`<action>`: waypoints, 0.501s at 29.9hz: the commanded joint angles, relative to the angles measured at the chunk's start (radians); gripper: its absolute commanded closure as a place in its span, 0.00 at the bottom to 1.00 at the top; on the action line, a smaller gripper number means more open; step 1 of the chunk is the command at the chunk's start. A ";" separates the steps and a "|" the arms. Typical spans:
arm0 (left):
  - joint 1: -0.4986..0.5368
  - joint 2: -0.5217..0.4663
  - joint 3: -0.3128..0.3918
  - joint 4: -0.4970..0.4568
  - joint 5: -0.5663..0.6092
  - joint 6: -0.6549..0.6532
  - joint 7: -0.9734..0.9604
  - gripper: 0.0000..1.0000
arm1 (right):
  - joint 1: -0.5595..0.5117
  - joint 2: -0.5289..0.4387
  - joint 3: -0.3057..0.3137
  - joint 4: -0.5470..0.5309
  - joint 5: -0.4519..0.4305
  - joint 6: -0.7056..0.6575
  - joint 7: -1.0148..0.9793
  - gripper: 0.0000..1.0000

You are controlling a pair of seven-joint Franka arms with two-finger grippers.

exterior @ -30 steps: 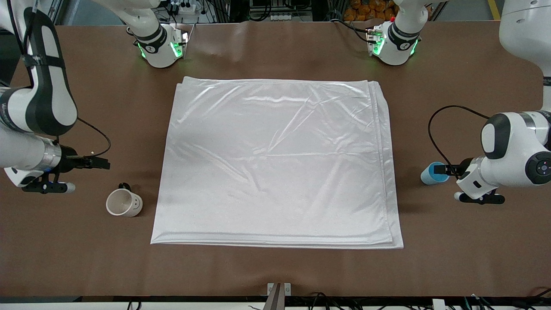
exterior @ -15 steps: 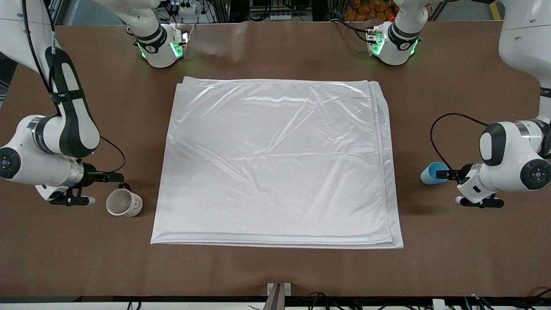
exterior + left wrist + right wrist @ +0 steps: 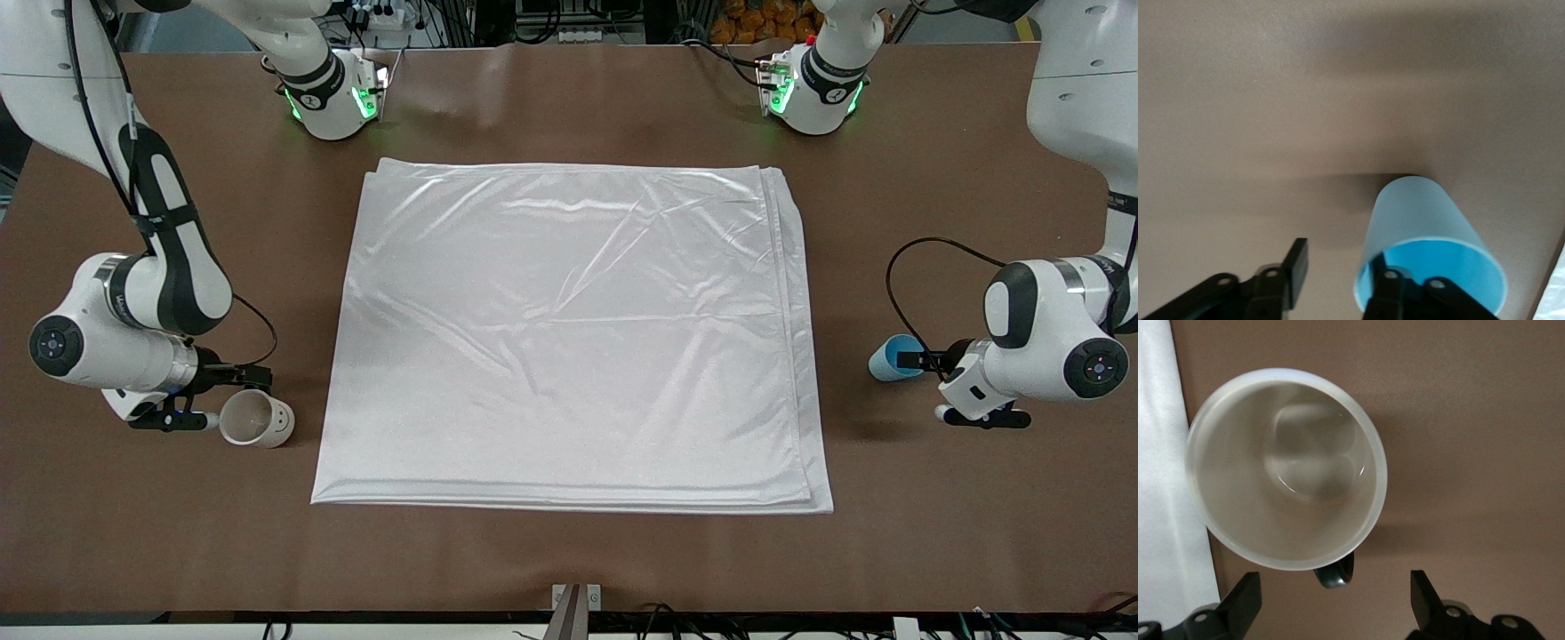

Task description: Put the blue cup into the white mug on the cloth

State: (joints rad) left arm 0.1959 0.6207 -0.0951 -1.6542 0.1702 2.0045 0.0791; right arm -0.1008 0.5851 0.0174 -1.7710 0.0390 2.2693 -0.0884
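Note:
The blue cup (image 3: 889, 358) sits on the bare table beside the cloth (image 3: 569, 338), toward the left arm's end. My left gripper (image 3: 909, 360) is open at the cup's rim. In the left wrist view one finger is inside the cup (image 3: 1425, 227) and the other outside it, around the wall, gripper (image 3: 1341, 273). The white mug (image 3: 258, 420) stands off the cloth toward the right arm's end. My right gripper (image 3: 252, 379) is open, low over the mug's dark handle (image 3: 1337, 572), with the fingers either side, gripper (image 3: 1335, 595). The mug (image 3: 1285, 467) is empty.
The arm bases with green lights (image 3: 333, 93) (image 3: 813, 89) stand along the table edge farthest from the front camera. A black cable (image 3: 898, 267) loops from the left wrist over the table. Bare brown table (image 3: 569, 560) surrounds the cloth.
My right arm has swung down and toward the mug, bringing its open gripper to the handle. My left gripper has shifted only slightly at the blue cup. Cup and mug have not moved.

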 commanded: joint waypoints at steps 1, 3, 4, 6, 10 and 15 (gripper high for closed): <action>0.011 0.005 -0.005 0.013 0.009 0.008 -0.005 1.00 | 0.004 0.013 0.001 0.007 0.024 0.013 -0.007 0.25; 0.011 0.007 -0.005 0.014 0.009 0.008 -0.005 1.00 | 0.004 0.013 0.001 0.008 0.024 0.012 -0.007 0.31; 0.011 0.005 -0.005 0.014 0.009 0.008 -0.007 1.00 | 0.004 0.013 0.001 0.008 0.024 0.012 -0.007 0.34; 0.011 0.007 -0.005 0.014 0.009 0.007 -0.007 1.00 | 0.006 0.013 0.001 0.010 0.024 0.010 -0.007 0.41; 0.011 0.005 -0.005 0.016 0.009 0.007 -0.007 1.00 | 0.007 0.013 0.001 0.013 0.024 0.006 -0.007 0.58; 0.011 -0.001 -0.005 0.019 0.009 0.007 -0.004 1.00 | 0.009 0.010 0.003 0.016 0.024 -0.001 -0.005 0.85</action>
State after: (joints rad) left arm 0.2006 0.6149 -0.1015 -1.6427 0.1645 2.0002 0.0784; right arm -0.0955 0.5901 0.0181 -1.7703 0.0390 2.2746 -0.0884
